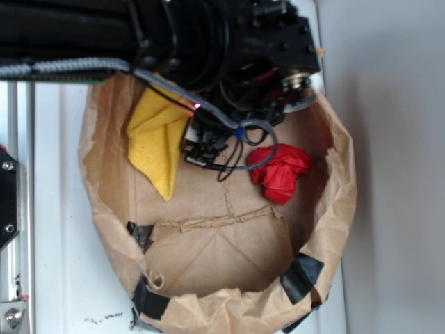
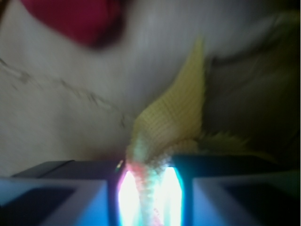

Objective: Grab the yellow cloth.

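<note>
So the gripper (image 2: 149, 188) has its jaws pinched in on a fold of the yellow cloth (image 2: 176, 117), you can see it clearly in the wrist view: the two dark fingers (image 2: 61, 188) sit on either side and the fabric is squeezed in the narrow gap between them, lit up really bright there. From the pinch the cloth rises to a pointed corner, with more of it bunched off to the right, kinda blurry. In the exterior view the gripper (image 1: 201, 149) itself is mostly buried under the black arm (image 1: 208, 35) and a loop of grey cable (image 1: 243, 136), so that angle doesn't show the jaws. The yellow cloth (image 1: 156, 139) lies just left of the gripper, touching it, with one long point aimed down toward the middle of the brown paper bag (image 1: 208, 257) that everything sits inside. The red wad (image 1: 281, 172) is on the other side of the gripper, near it but apart from the cloth. The bag's rolled rim has black tape patches (image 1: 302, 275), and it rests on a white surface (image 1: 55, 209).
</note>
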Robot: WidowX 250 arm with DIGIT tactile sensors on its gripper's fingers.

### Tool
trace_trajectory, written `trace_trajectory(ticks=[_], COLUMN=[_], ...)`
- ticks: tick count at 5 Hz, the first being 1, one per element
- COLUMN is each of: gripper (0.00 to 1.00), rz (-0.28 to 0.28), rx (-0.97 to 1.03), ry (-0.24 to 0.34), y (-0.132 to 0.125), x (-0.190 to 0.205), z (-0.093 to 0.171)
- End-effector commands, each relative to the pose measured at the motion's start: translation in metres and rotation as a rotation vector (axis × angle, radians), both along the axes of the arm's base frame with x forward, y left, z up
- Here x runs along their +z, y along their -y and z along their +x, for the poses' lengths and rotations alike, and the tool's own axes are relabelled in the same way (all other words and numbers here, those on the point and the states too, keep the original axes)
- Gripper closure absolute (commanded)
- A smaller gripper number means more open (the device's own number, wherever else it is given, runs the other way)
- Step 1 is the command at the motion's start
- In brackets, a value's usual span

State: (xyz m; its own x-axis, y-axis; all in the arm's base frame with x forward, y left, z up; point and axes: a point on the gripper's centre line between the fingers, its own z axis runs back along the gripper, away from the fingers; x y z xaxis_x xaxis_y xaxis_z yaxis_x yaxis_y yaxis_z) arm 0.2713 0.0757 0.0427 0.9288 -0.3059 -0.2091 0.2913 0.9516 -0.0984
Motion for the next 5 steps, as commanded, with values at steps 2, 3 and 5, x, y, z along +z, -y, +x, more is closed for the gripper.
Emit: trace_trajectory(ticks=[2,3,5], gripper=[1.0,1.0,0.78], rz=[-0.235,-0.231,-0.18], rx=[-0.078,-0.064,-0.05], ry=[0.28,0.341,0.317], y=[-0.004,0.045,0.089], x=[0.124,0.157,0.201], z=[-0.003,-0.043,-0.071])
